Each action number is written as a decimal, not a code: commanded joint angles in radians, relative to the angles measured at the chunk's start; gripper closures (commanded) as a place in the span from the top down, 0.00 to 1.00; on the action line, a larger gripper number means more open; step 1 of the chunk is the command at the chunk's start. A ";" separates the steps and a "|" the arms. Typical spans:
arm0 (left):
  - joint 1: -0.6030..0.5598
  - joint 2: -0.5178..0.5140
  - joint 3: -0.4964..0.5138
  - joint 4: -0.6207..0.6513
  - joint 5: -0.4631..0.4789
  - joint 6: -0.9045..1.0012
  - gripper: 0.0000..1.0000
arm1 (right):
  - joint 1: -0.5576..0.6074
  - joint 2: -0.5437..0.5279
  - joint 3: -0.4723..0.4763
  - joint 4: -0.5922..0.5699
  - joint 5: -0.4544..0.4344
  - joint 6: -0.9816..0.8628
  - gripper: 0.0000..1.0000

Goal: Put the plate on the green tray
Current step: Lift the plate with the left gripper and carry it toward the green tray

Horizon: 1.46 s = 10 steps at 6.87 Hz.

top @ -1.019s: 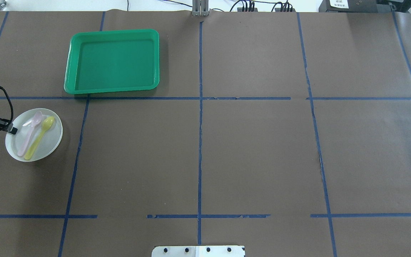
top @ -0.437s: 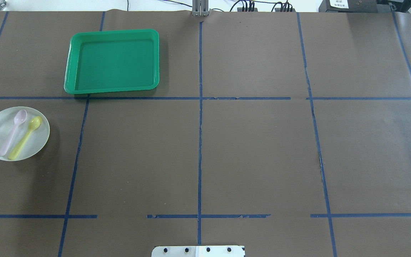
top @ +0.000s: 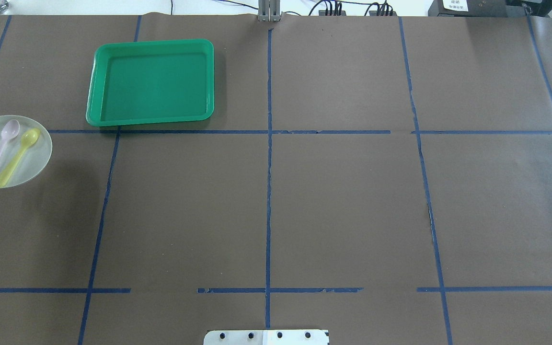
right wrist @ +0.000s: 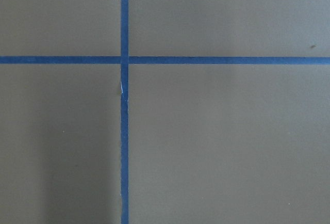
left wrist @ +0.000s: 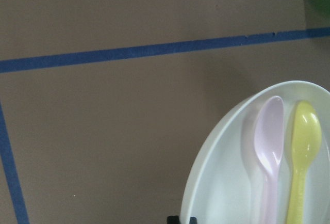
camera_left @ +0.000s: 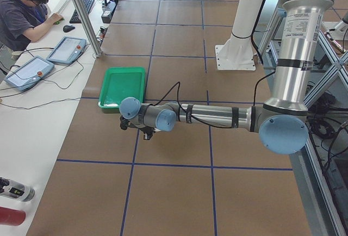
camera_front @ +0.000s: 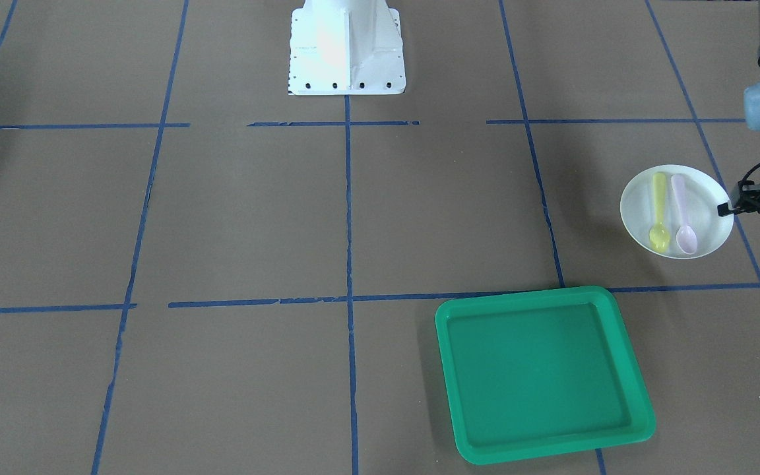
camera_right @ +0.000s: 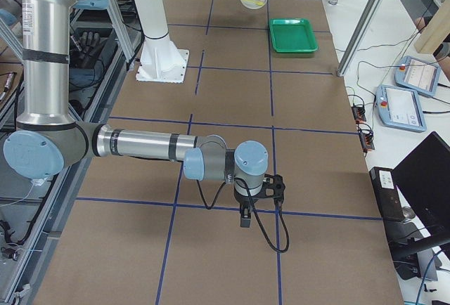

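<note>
The white plate point(camera_front: 702, 198) carries a pink spoon point(camera_front: 682, 214) and a yellow spoon point(camera_front: 659, 211). My left gripper point(camera_front: 724, 210) is shut on the plate's rim, on the side away from the table's middle. In the overhead view the plate point(top: 29, 160) sits at the left edge, with its shadow offset beside it. The left wrist view shows the plate point(left wrist: 221, 182) with both spoons. The green tray point(top: 151, 81) lies empty farther away and to the right, apart from the plate; it also shows in the front view point(camera_front: 541, 373). My right gripper point(camera_right: 242, 217) hangs low over bare table; it is open.
Brown paper with blue tape lines point(top: 269, 143) covers the table. The robot's white base point(camera_front: 346, 49) stands at the near middle edge. An operator point(camera_left: 27, 7) sits beyond the tray's end, with tablets point(camera_left: 65, 50) on a white bench.
The plate with both spoons has moved left and farther away in the overhead view, its left rim past the frame's edge. The left gripper has gone out of that view with it.
</note>
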 commanded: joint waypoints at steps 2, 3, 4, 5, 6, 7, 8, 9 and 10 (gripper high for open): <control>-0.035 -0.014 0.000 0.034 -0.242 -0.028 0.00 | 0.000 0.000 0.000 0.000 0.000 0.000 1.00; -0.032 -0.049 -0.001 0.022 -0.256 -0.154 0.00 | 0.000 0.000 0.000 0.000 0.000 0.000 1.00; -0.030 -0.103 0.009 0.021 -0.252 -0.229 0.00 | 0.000 0.000 0.000 0.000 0.000 0.000 1.00; -0.029 -0.159 0.052 0.021 -0.252 -0.251 0.00 | 0.000 0.000 0.000 0.000 0.000 0.000 1.00; -0.027 -0.215 0.101 0.019 -0.250 -0.267 0.00 | 0.000 0.000 0.000 0.000 0.000 0.000 1.00; -0.024 -0.264 0.135 0.001 -0.235 -0.290 0.00 | 0.000 0.000 0.000 0.000 0.000 -0.002 1.00; -0.018 -0.278 0.141 -0.075 -0.185 -0.354 0.00 | 0.000 0.000 0.000 0.000 0.000 -0.002 1.00; 0.011 -0.277 0.155 -0.229 -0.130 -0.496 0.00 | 0.000 0.000 -0.001 0.000 0.000 0.000 1.00; 0.040 -0.278 0.193 -0.371 -0.081 -0.623 0.00 | 0.000 0.000 0.000 0.000 0.000 0.000 1.00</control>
